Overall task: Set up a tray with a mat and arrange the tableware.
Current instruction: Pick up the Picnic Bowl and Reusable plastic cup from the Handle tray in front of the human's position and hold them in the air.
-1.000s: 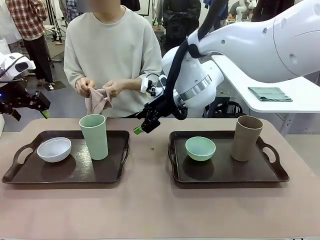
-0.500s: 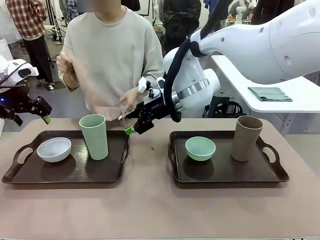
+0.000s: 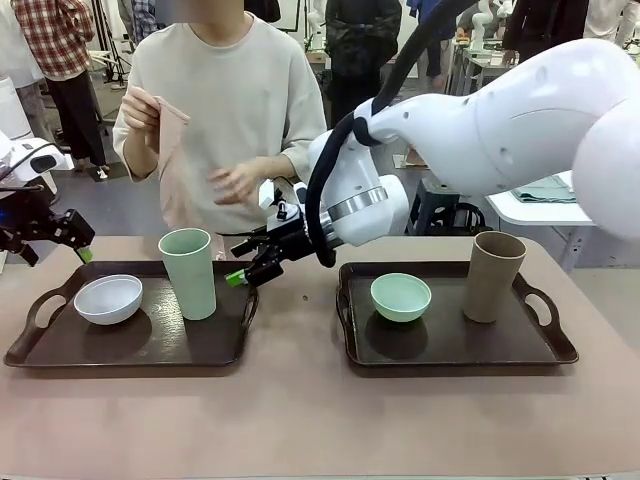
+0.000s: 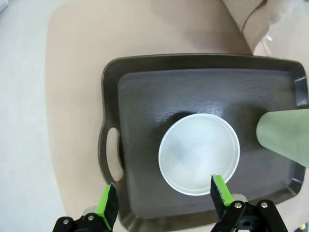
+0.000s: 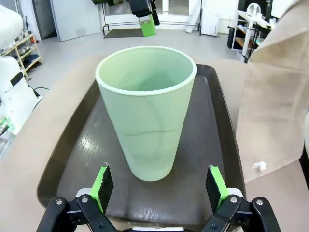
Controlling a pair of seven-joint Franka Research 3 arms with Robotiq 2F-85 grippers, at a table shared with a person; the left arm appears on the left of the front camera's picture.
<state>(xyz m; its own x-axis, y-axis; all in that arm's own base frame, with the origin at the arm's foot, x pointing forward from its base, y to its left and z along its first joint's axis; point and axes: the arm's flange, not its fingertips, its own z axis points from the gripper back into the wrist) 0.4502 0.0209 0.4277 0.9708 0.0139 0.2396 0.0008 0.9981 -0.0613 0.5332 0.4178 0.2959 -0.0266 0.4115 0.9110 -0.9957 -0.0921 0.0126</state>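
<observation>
The right gripper (image 3: 243, 266) has slid leftward from the gap between the trays to the right rim of the left tray (image 3: 40, 345). The person has meanwhile lifted the pinkish mat (image 3: 173, 165), which now hangs unfolded from a raised hand (image 3: 145, 106) in the upper left of the front view; the other hand (image 3: 235, 182) is open just beside it.

The pale green cup (image 3: 188, 272) stands upright on the left tray, left of centre in the picture, with the white bowl (image 3: 108, 298) beside it on the same tray, nearer the left handle. In the right wrist view the cup (image 5: 146, 108) fills the centre, and the gripper (image 5: 158, 186) is spread wide at the bottom edge, its pads well apart and gripping nothing.

The left gripper (image 3: 52, 243) hangs at the left edge above the tray's far left corner, also spread wide and empty; its own view looks straight down on the white bowl (image 4: 199, 159).

In the right half of the picture, the mint bowl (image 3: 401, 296) and the tan cup (image 3: 494, 276) sit on the right tray (image 3: 450, 350). Both trays rest on the beige table (image 3: 300, 415).
</observation>
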